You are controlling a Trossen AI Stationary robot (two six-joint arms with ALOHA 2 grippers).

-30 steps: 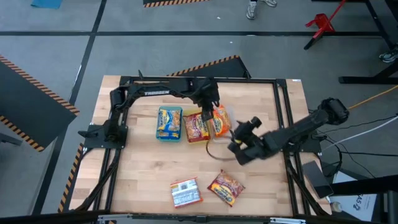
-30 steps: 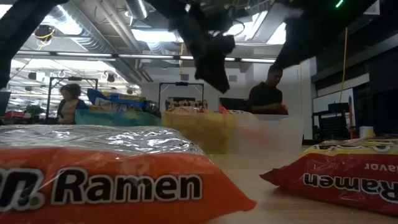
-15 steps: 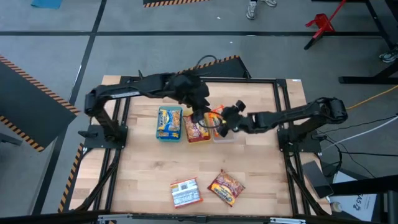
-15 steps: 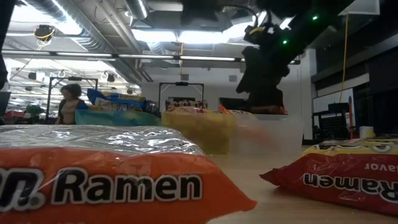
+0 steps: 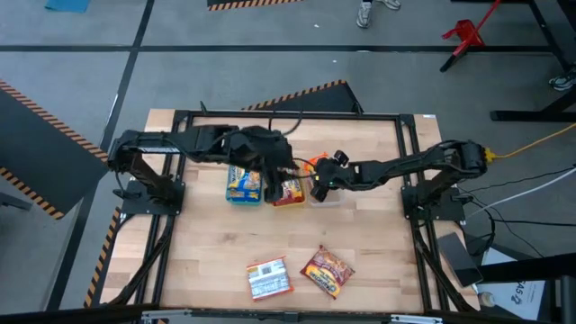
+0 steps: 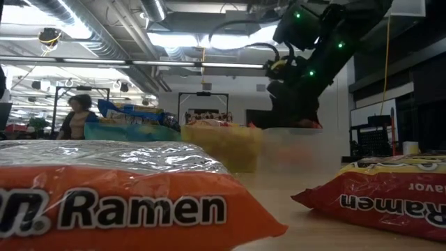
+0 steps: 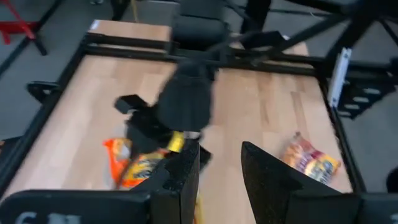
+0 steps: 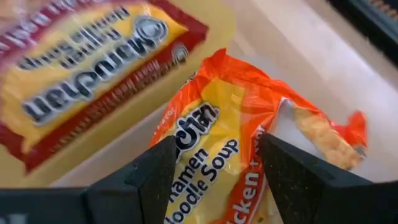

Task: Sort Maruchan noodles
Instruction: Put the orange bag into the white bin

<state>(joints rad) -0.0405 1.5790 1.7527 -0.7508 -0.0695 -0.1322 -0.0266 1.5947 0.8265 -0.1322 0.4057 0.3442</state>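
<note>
I am reaching my right hand [image 5: 317, 186] over the clear tray [image 5: 328, 198] near the counter's [image 5: 378, 261] centre, fingers spread on either side of an orange noodle packet [image 8: 233, 149] lying in it, not pinching it. My left hand [image 5: 273, 171] is hanging at nine o'clock from the right hand, fingers parted and holding nothing. I judge that I am settling the orange packet. Two more packets, one red [image 5: 327, 271] and one pale [image 5: 268, 278], are waiting at six o'clock; next I must fetch one.

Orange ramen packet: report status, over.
Right gripper open, poised over orange packet in the clear tray. Left gripper open, empty, over the middle trays. Two packets loose up front.
</note>
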